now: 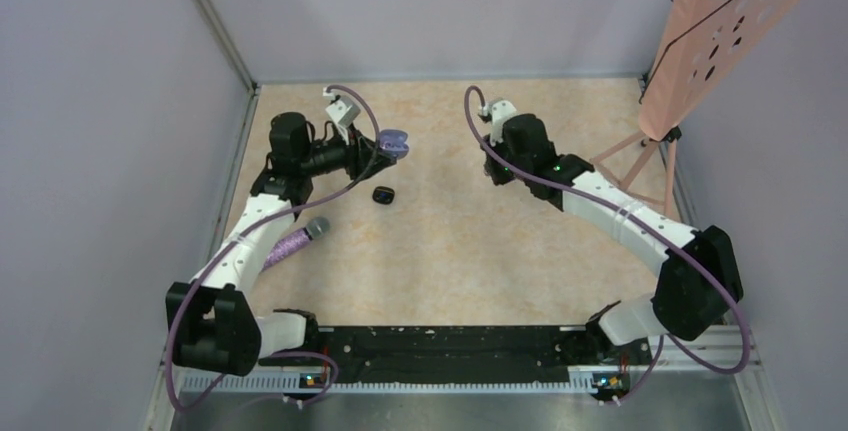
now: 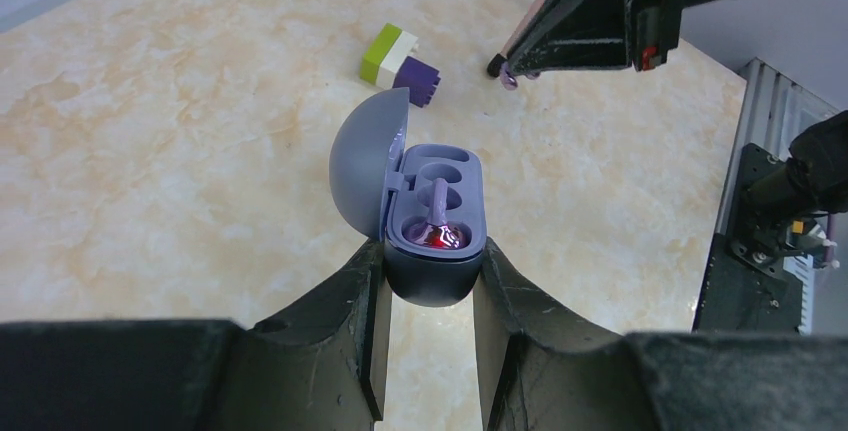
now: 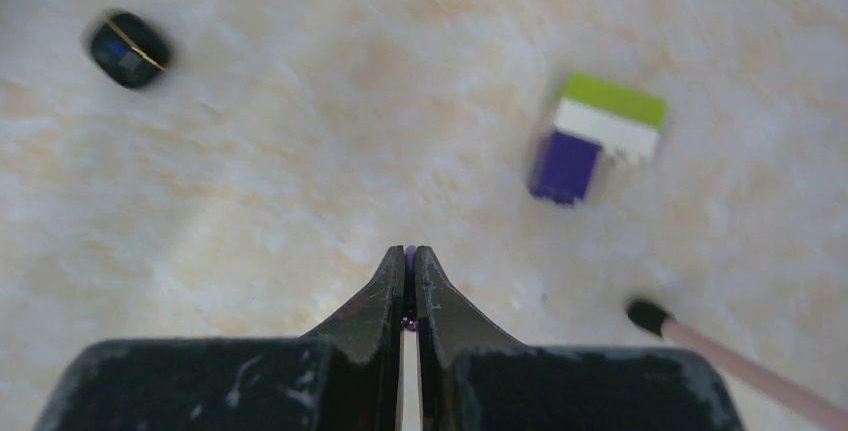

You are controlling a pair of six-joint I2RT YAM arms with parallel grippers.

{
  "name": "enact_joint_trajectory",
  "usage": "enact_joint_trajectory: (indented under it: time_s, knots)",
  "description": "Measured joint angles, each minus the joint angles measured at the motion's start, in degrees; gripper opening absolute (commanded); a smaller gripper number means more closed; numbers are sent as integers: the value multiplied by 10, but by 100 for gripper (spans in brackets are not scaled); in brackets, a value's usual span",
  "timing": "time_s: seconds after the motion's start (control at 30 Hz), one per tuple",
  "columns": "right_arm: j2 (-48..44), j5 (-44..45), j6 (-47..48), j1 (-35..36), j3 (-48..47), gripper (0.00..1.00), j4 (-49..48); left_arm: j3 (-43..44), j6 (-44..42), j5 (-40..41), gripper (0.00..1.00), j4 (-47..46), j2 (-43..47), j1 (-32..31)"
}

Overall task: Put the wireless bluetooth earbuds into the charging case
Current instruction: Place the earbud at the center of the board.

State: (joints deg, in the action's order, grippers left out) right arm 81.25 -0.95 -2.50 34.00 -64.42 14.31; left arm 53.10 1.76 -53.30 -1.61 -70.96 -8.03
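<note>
At the centre of the top view a broad bare stretch of table (image 1: pixel 470 261) is left, broken only by a small black object (image 1: pixel 383 194). The lower left is blocked by a purple grey-tipped rod (image 1: pixel 298 241), the upper right by a pink perforated stand (image 1: pixel 720 31). In the left wrist view the charging case (image 2: pixel 432 221) is left uncovered, lid swung left, a green-and-purple block (image 2: pixel 400 56) above it.

Marbled beige table (image 1: pixel 450 261) carries a small black object (image 1: pixel 383 194) and a green-purple block (image 3: pixel 597 137)

This is looking like a robotics lab: grey walls (image 1: pixel 100 101) are boxing in a marbled table (image 1: pixel 450 251), a black rail (image 1: pixel 450 346) sitting at its near edge.
</note>
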Motion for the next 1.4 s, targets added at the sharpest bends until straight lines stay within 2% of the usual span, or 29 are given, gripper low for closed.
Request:
enact_joint_trajectory:
  time_s: [0.1,0.33,0.63,0.83,0.93,1.17,1.33,1.4]
  knots:
    - [-1,82,-7,0,33,0,61,0,0,16,0,0,4,0]
    - [21,181,-44,3,86,0,176,-8,13,41,0,-3,12,0]
    - [105,252,-116,14,81,0,198,-31,31,48,0,-6,28,0]
    - [168,262,-160,45,52,28,210,-33,33,50,0,-10,30,1]
    - [181,253,-172,50,34,38,212,-33,33,50,0,-12,30,2]
    - [189,204,-164,42,-42,41,226,-32,28,50,0,-9,30,4]
    - [189,-2,-41,-23,-115,40,230,-17,21,50,0,6,29,6]
    - [184,-101,49,-58,-119,40,232,-13,24,50,0,6,29,9]
